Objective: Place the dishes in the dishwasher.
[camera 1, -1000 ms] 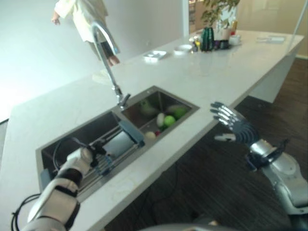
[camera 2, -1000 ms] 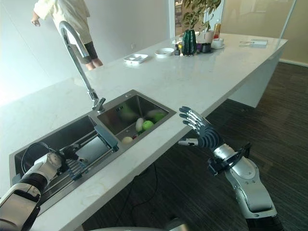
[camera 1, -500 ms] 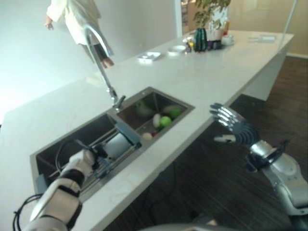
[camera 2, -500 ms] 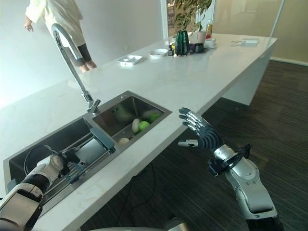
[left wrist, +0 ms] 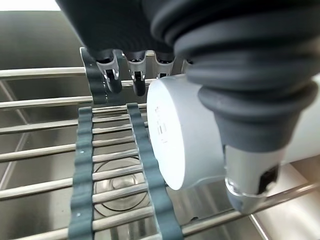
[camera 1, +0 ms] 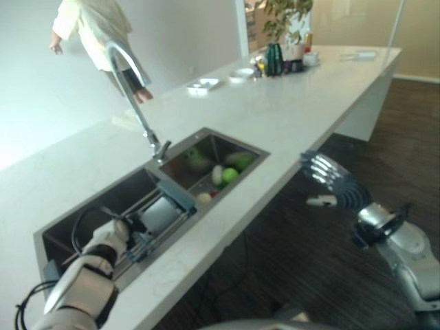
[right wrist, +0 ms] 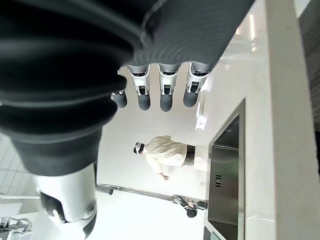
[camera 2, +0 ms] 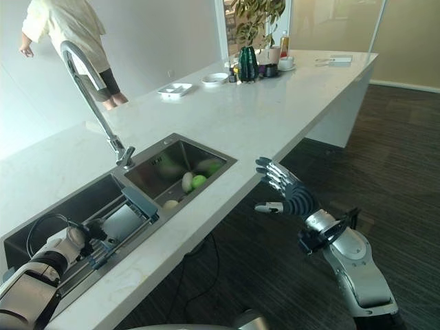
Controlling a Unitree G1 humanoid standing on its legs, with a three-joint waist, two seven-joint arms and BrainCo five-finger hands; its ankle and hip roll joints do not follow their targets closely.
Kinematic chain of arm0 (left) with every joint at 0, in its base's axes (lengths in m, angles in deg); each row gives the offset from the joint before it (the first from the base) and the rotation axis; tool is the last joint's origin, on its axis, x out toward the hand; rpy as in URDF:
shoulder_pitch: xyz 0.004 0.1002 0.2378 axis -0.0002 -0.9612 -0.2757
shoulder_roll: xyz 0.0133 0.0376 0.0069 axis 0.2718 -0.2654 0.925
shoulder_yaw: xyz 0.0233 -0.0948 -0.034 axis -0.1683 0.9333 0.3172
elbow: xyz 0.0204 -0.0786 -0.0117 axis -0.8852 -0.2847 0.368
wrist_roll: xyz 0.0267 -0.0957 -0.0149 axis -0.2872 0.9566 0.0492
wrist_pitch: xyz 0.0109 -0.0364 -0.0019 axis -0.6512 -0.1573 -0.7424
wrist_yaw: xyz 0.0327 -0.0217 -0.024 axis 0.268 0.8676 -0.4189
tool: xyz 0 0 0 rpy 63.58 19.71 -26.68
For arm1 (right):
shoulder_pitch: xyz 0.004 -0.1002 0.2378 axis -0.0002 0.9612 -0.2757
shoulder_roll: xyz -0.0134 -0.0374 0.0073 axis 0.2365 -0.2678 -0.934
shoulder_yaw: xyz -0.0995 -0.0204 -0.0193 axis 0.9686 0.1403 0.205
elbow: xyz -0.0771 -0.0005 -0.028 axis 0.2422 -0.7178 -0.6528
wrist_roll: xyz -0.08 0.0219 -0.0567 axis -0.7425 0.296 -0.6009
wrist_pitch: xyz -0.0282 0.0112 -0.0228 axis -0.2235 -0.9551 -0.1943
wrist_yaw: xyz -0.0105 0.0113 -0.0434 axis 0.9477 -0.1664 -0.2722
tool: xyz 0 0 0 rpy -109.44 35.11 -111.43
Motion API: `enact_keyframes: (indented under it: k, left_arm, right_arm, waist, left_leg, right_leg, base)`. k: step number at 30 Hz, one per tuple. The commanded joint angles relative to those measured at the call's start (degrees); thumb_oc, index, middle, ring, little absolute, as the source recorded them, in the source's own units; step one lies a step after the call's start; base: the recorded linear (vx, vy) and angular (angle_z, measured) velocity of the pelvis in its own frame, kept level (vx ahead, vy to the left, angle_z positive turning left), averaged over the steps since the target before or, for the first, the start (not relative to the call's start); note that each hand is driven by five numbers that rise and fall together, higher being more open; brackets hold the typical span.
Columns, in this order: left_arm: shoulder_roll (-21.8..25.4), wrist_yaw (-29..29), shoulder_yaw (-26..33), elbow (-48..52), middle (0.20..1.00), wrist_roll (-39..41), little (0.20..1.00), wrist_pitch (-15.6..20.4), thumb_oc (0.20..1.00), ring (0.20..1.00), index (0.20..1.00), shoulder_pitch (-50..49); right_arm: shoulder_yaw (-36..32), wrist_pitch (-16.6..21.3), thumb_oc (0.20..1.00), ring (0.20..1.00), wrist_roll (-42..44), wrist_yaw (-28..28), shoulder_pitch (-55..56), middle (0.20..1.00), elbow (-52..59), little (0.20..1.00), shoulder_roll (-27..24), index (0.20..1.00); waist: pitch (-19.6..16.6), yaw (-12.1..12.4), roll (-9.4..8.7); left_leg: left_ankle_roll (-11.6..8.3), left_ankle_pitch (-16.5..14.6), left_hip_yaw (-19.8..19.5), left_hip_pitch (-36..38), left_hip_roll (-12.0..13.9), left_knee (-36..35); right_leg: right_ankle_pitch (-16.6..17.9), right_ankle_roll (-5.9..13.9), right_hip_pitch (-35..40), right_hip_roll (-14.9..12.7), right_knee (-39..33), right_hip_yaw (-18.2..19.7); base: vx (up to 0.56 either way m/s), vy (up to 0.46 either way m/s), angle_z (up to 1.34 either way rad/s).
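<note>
left hand (left wrist: 240, 125) clasps a white cup (left wrist: 180, 132) lying sideways on the rack (left wrist: 100, 165); right hand (camera 2: 285, 192) spread open.

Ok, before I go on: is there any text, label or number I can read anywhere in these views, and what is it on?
No text here can be read.
White cup by the left hand, on the sink rack: a few small dark marks on its base, too small to read.
Inner sink wall: small dark marks, too blurred to read.
Bottles and dishes at the far end of the counter: too small to show any print.
</note>
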Motion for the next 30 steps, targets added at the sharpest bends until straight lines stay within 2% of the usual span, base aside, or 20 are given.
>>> enact_keyframes:
  k: [1,10,11,12,13,14,17,22,27,30]
  left_arm:
    - [1.96,-0.3,1.84,-3.7,1.0,-0.07,1.0,0.62,1.0,1.0,1.0,4.59]
    - [1.12,-0.25,2.45,-5.05,1.0,0.89,1.0,-0.03,1.0,1.0,1.0,3.99]
    - [0.56,0.93,2.48,-5.54,0.827,0.87,0.827,-1.42,0.827,0.827,0.827,3.78]
    - [0.1,1.63,2.44,-5.82,0.605,1.96,0.605,-2.23,0.605,0.605,0.605,3.25]
    - [-1.14,3.36,2.69,-6.45,0.275,1.81,0.275,-2.18,0.275,0.275,0.275,2.7]
    - [-1.84,4.47,2.41,-7.0,0.2,0.93,0.2,-2.72,0.2,0.2,0.2,2.6]
    - [-4.3,6.9,-0.16,-9.08,0.2,-0.86,0.2,-3.32,0.2,0.2,0.2,0.76]
    - [-9.39,5.99,-3.51,-9.13,0.2,-3.32,0.2,-3.64,0.2,0.2,0.2,-2.68]
    - [-10.05,4.23,-4.72,-8.63,0.2,-6.16,0.2,-4.57,0.2,0.2,0.2,-4.54]
    - [-9.8,1.97,-5.02,-8.19,0.2,-6.83,0.2,-3.26,0.2,0.2,0.2,-5.1]
  right_arm:
    - [-2.43,1.87,1.0,1.0,2.42,0.5,-3.57,1.0,4.06,1.0,-2.23,1.0]
    - [-3.08,1.3,1.0,1.0,2.32,0.97,-2.71,1.0,4.54,1.0,-2.22,1.0]
    - [-3.11,0.95,1.0,1.0,2.0,0.96,-2.73,1.0,4.76,1.0,-2.04,1.0]
    - [-3.15,0.8,1.0,1.0,1.98,0.98,-2.72,1.0,4.89,1.0,-2.01,1.0]
    - [-3.41,0.55,1.0,1.0,2.16,1.0,-2.66,1.0,5.13,1.0,-2.03,1.0]
    - [-3.38,0.49,1.0,1.0,2.1,1.06,-2.77,1.0,5.1,1.0,-2.07,1.0]
    - [-3.12,0.62,1.0,1.0,2.32,1.32,-3.31,1.0,4.81,1.0,-2.24,1.0]
    - [-2.69,1.27,1.0,1.0,2.26,1.69,-3.08,1.0,4.64,1.0,-1.48,1.0]
    - [-2.44,1.95,1.0,1.0,2.18,1.69,-2.46,1.0,4.64,1.0,-0.91,1.0]
    - [-1.96,2.12,1.0,1.0,1.96,1.2,-2.44,1.0,4.49,1.0,-0.87,1.0]
  waist:
    - [1.14,-0.43,0.34]
    - [1.21,-1.23,0.39]
    - [1.23,-1.4,0.46]
    - [1.27,-1.55,0.52]
    - [1.3,-1.72,0.56]
    - [1.27,-1.87,0.63]
    - [1.22,-2.53,0.67]
    - [1.12,-3.25,0.21]
    - [1.23,-3.29,-0.18]
    - [1.58,-2.79,0.04]
  left_leg:
    - [2.99,-2.28,-0.96,1.02,-1.76,0.5]
    - [3.19,-2.55,-0.18,1.28,-2.0,0.5]
    - [3.22,-2.61,-0.07,1.31,-2.03,0.5]
    - [3.24,-2.58,0.0,1.32,-2.05,0.5]
    - [3.33,-2.69,0.05,1.37,-2.1,0.5]
    - [3.34,-2.72,0.16,1.38,-2.1,0.5]
    - [3.35,-2.79,0.41,1.41,-2.1,0.5]
    - [3.6,-3.07,0.62,1.6,-2.17,0.5]
    - [3.65,-2.98,0.46,1.47,-2.22,0.5]
    - [3.58,-2.81,0.11,1.34,-2.23,0.5]
  right_leg:
    - [-3.14,3.18,2.64,-0.1,0.96,-0.98]
    - [-2.98,3.36,2.15,-0.2,1.08,-0.63]
    - [-2.97,3.39,2.08,-0.17,1.09,-0.46]
    - [-2.93,3.39,2.01,-0.16,1.12,-0.36]
    - [-2.96,3.39,1.97,-0.08,1.13,-0.2]
    - [-2.98,3.38,1.93,-0.05,1.13,-0.09]
    - [-3.01,3.41,1.64,0.0,1.25,0.19]
    - [-3.13,3.48,1.42,-0.01,1.41,0.62]
    - [-3.1,3.55,1.27,-0.23,1.55,0.64]
    - [-3.02,3.56,1.35,-0.37,1.52,0.14]
  base:
    - [0.0,0.0,0.0]
    - [0.01,0.0,-0.01]
    - [0.01,0.001,-0.11]
    - [0.0,0.003,-0.13]
    - [0.0,0.005,-0.19]
    - [0.0,0.007,-0.15]
    - [-0.02,-0.006,-0.09]
    - [-0.01,-0.004,0.0]
    - [-0.03,-0.014,-0.01]
    - [-0.03,-0.01,0.0]
